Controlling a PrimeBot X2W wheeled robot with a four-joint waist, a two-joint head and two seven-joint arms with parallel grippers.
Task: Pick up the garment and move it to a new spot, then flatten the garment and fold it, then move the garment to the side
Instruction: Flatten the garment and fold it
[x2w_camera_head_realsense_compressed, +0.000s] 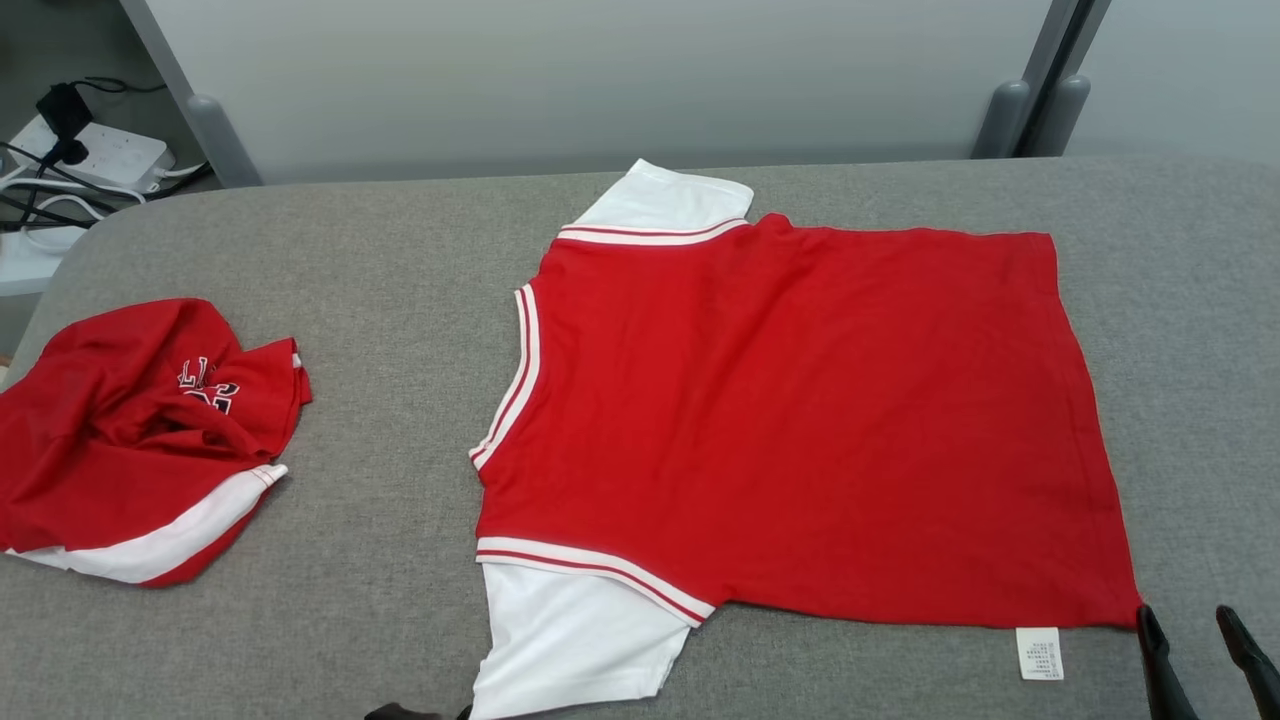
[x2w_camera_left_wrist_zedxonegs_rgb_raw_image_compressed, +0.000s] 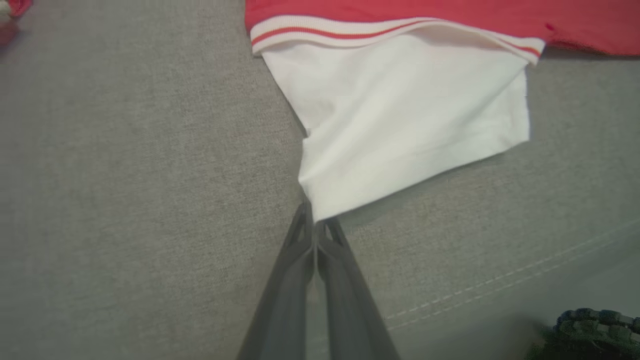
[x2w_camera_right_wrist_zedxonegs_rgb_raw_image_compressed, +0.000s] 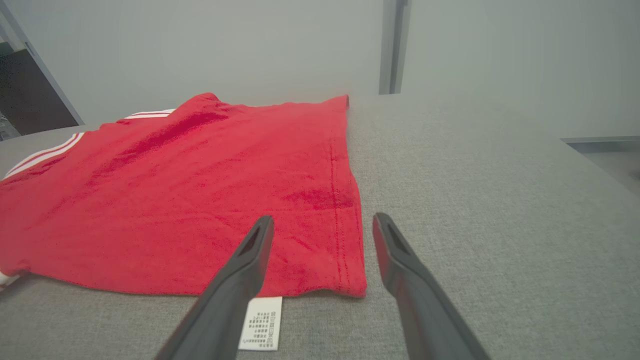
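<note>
Just beyond right tool (x2w_camera_right_wrist_zedxonegs_rgb_raw_image_compressed: 322, 219), garment (x2w_camera_right_wrist_zedxonegs_rgb_raw_image_compressed: 200, 190)

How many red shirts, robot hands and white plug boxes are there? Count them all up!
Red shirts: 2 (flat shirt, crumpled shirt)
Robot hands: 2 (left hand, right hand)
Power strip: 1
Total: 5

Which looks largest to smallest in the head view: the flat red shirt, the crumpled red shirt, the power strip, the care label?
1. flat red shirt
2. crumpled red shirt
3. power strip
4. care label
The power strip sits farther back, so its true size is unsure.
</note>
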